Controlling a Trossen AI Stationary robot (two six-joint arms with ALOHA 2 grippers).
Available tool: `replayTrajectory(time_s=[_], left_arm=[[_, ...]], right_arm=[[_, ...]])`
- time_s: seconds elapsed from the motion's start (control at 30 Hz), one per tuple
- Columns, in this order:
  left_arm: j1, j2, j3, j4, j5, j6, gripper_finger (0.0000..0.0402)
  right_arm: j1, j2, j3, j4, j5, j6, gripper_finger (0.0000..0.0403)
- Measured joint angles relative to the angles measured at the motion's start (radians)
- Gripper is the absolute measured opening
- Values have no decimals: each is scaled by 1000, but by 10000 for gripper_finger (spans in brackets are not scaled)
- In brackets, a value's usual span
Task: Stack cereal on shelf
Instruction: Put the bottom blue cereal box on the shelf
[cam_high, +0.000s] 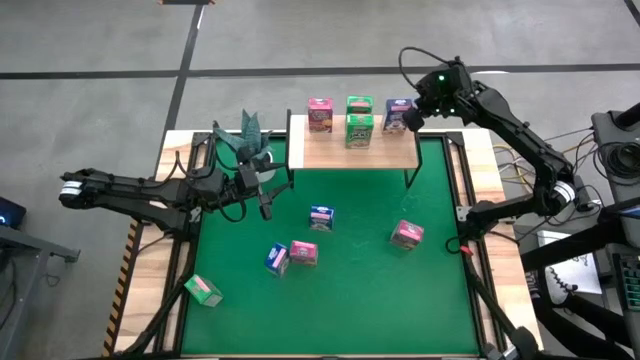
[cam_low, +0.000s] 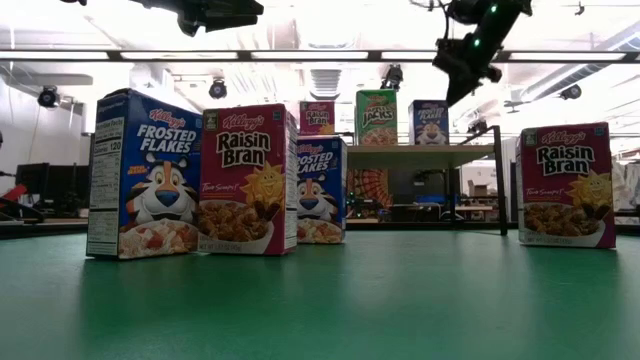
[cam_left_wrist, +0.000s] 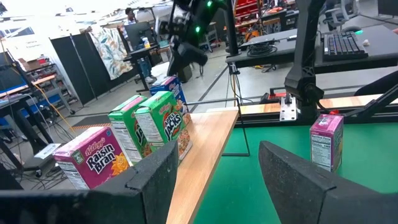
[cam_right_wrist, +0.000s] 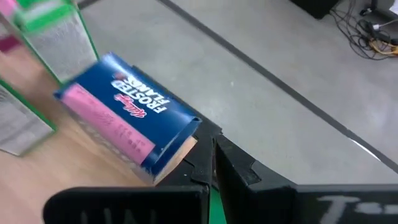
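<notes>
The cereal boxes, such as the Frosted Flakes carton (cam_low: 140, 175) and the Raisin Bran carton (cam_low: 248, 180), look like printed cardboard with a slight sheen. The shelf (cam_high: 352, 150) is pale, smooth, matt wood on thin black metal legs. The table mat (cam_high: 340, 300) is matt green, cloth-like; bare light wood borders it at 3 and 9 o'clock. The left gripper (cam_left_wrist: 214, 180) has matt black plastic fingers (cam_left_wrist: 298, 180)

**A:** What stands on the shelf (cam_high: 352, 152)?

**B:** Four cereal boxes: three in a row along its rear edge, one (cam_high: 359, 131) in front of the middle box.

**A:** And on the mat (cam_high: 350, 290)?

**B:** Five boxes. One (cam_high: 321, 217) is central, two (cam_high: 291, 256) touch left of centre, one (cam_high: 406, 234) lies right, one (cam_high: 203, 290) lies at the front-left edge.
</notes>
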Motion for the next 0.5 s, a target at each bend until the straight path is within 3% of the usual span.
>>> replayTrajectory(time_s=[0.23, 0.5], left_arm=[[0, 0, 0, 0, 0, 0, 207], [0, 0, 0, -5, 0, 0, 207]], right_arm=[[77, -83, 16, -46, -5, 54, 9], [282, -173, -141, -19, -19, 69, 9]])
